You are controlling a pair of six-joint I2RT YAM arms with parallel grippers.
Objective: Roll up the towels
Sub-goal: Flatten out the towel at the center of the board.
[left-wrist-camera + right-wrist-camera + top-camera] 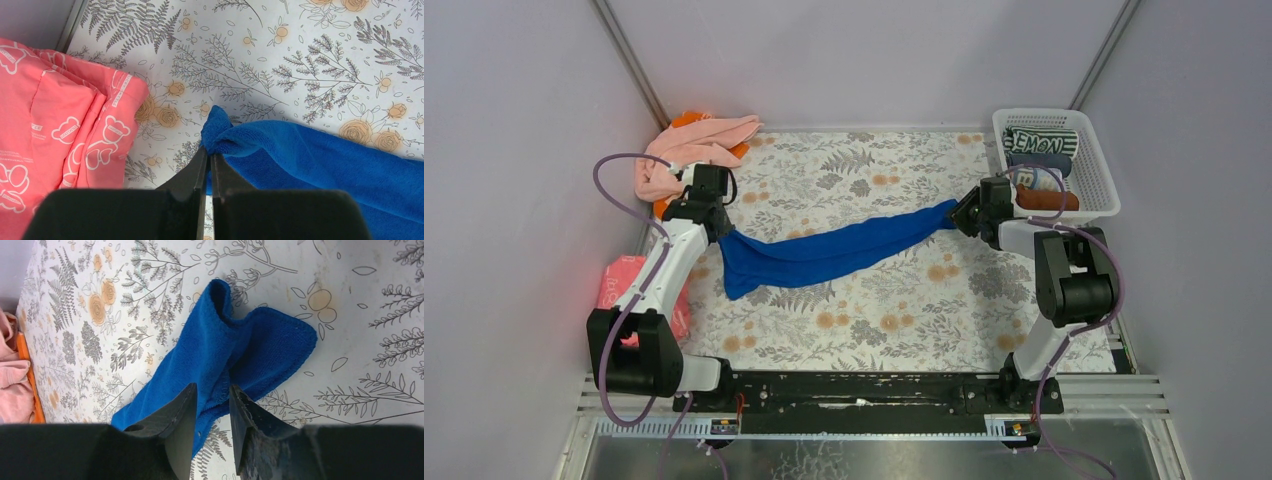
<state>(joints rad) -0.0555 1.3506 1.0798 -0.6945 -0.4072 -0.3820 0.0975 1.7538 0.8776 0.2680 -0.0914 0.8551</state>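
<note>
Blue towel [824, 255] stretched out: left end effector [721, 232] pinched its nine-o'clock end, right end effector [957, 213] part open at its three-o'clock end.

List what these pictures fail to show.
Top view: orange towel, mostly under the pink towel.
Top view: towels in the basket, overlapping; count unclear.
Left wrist view: pink packet, cut off by the left edge.
Right wrist view: far end of the blue towel, behind the right gripper.
</note>
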